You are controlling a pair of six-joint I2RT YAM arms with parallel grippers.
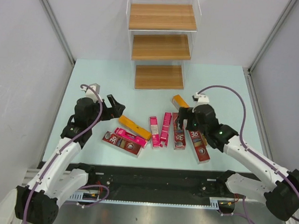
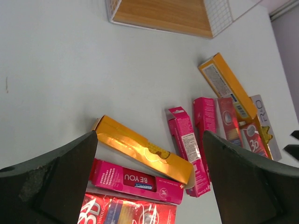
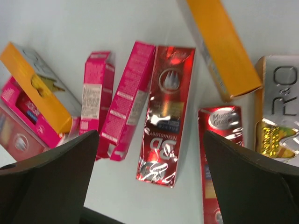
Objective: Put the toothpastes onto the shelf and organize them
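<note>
- Pink, red and orange cartons [image 1: 154, 131] lie scattered on the bench [image 1: 101, 79] between the two arms. None is on the shelf [image 1: 161, 46], which stands at the far edge.
- Left claw [image 1: 115, 106]: jaws wide apart, holding nothing, hovering beside an orange carton [image 2: 145, 150].
- Right claw [image 1: 181, 119]: likewise wide apart and empty, above a red carton [image 3: 163, 112].
- Risk 1, crowding: a slim pink carton [image 3: 128, 100] touches the red carton along its side. A finger coming down there probably lands on the neighbour or pinches both.
- Risk 2, overlap: the orange carton appears to rest against a BEYOU carton [image 2: 135, 179]; whether it lies on it cannot be told. Lifting one may drag the other.
- Risk 3, slip: the red carton looks glossy. A grip off the middle of so long a box likely lets it swing or slide out.
- Risk 4, shelf entry: the wire-mesh side walls are hard to judge, and a long carton carried crosswise could strike one.
- Risk 5, arms: both reaching the narrow shelf together could collide.
</note>
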